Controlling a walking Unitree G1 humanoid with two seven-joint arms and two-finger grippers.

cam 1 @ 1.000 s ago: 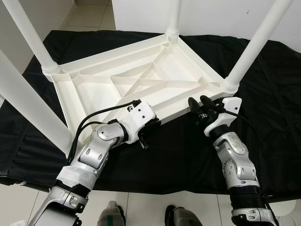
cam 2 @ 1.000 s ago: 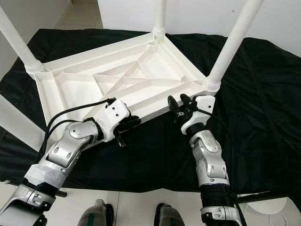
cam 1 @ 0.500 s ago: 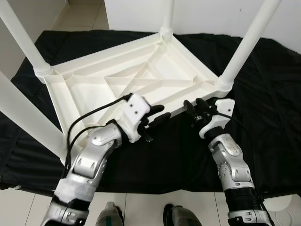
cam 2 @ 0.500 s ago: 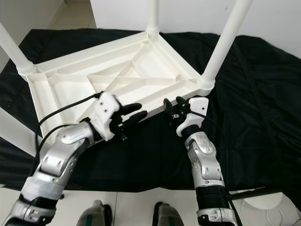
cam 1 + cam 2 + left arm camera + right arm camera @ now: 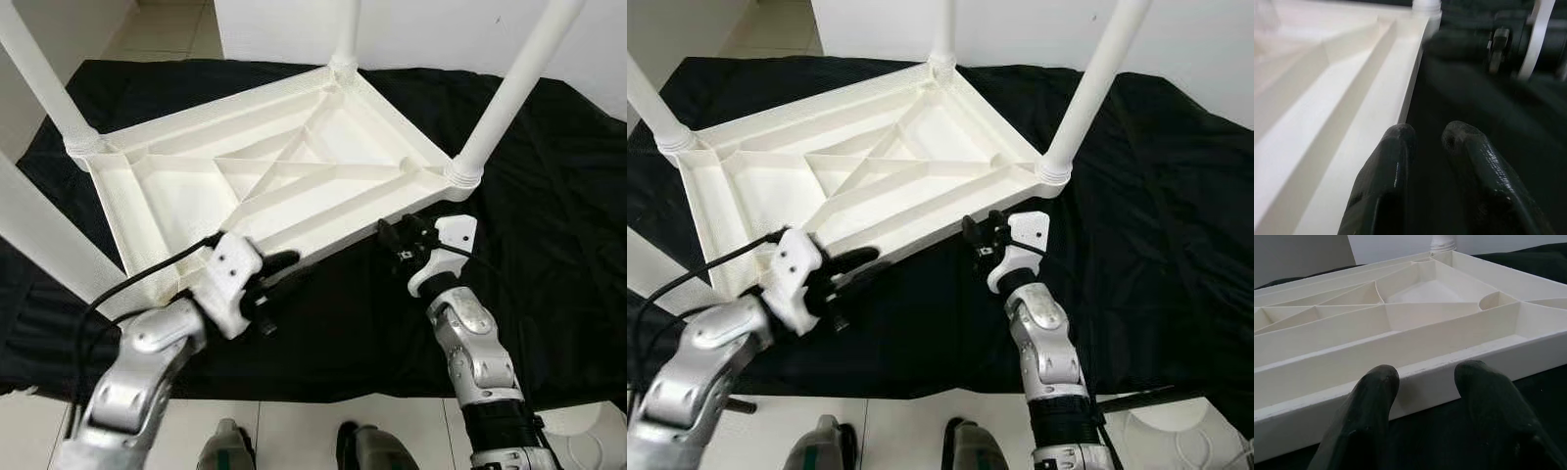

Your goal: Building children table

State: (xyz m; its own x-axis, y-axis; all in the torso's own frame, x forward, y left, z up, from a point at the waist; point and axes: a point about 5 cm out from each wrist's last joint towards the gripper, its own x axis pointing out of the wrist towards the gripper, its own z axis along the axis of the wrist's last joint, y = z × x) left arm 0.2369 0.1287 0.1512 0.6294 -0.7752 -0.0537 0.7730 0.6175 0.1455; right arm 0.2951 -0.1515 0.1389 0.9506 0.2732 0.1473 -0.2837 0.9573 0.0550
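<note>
The white children's table (image 5: 294,166) lies upside down on a black cloth, its ribbed underside facing up. White legs (image 5: 509,88) stand up from its corners. My left gripper (image 5: 279,272) hovers over the cloth just outside the table's near rim (image 5: 333,227), fingers slightly apart with nothing between them. In the left wrist view the rim (image 5: 1352,122) runs beside the left gripper (image 5: 1427,139). My right gripper (image 5: 397,240) is open at the near rim, close to the corner leg socket (image 5: 462,176). In the right wrist view its fingers (image 5: 1376,382) point at the rim wall (image 5: 1425,357).
The black cloth (image 5: 549,245) covers the work surface and spreads wide to the right and front. A thick white leg (image 5: 39,230) rises at the near left, close to my left arm. Pale tiled floor (image 5: 294,431) lies beyond the front edge.
My left arm has pulled back and to the left, keeping its gripper beside the rim. The right gripper has stayed at the rim near the corner.
</note>
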